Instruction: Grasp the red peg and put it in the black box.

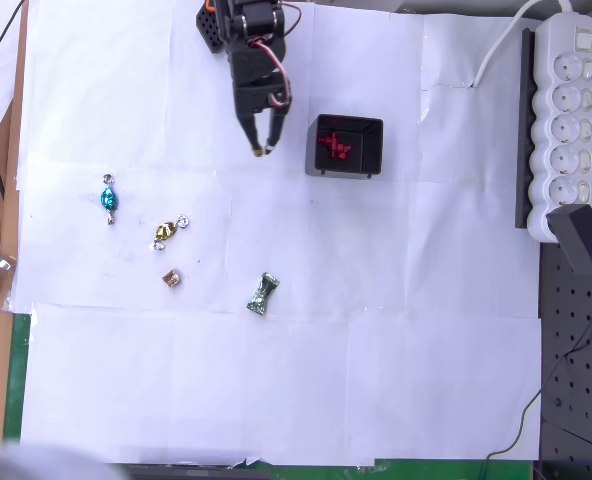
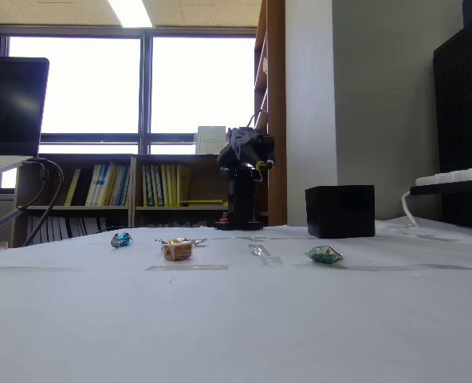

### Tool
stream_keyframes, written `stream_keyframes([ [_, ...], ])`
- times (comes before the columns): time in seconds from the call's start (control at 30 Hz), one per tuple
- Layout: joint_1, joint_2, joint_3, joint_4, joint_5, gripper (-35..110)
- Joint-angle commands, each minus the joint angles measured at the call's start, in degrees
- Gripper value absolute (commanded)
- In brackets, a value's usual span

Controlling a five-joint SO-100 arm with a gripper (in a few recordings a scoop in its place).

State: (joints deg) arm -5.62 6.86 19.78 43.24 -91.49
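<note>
Overhead, scanning left to right: a blue candy (image 1: 108, 198) sits far out at nine o'clock, then a gold candy (image 1: 163, 232), a small brown sweet (image 1: 172, 277) and a green candy (image 1: 262, 295) down toward six. Up at twelve o'clock the end effector (image 1: 264, 150) points forward over the counter (image 1: 426, 380), its fingers nearly together and holding nothing. Just to its three o'clock sits the black box (image 1: 344, 146), red pegs (image 1: 334, 146) already lying inside. I can't spot a loose peg on the paper, so the job is done; the arm only has to draw back.
</note>
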Motion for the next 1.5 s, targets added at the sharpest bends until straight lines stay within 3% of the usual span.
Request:
stream_keyframes([
  [0.0,1.76,-3.69,-1.32,-1.23,-1.05,0],
  [0.67,6.94,-18.63,-22.76,5.19,-1.67,0],
  [1.17,6.77,-19.42,-23.2,38.67,0.26,0],
  [1.47,12.48,-19.6,-23.2,38.32,4.13,1],
])
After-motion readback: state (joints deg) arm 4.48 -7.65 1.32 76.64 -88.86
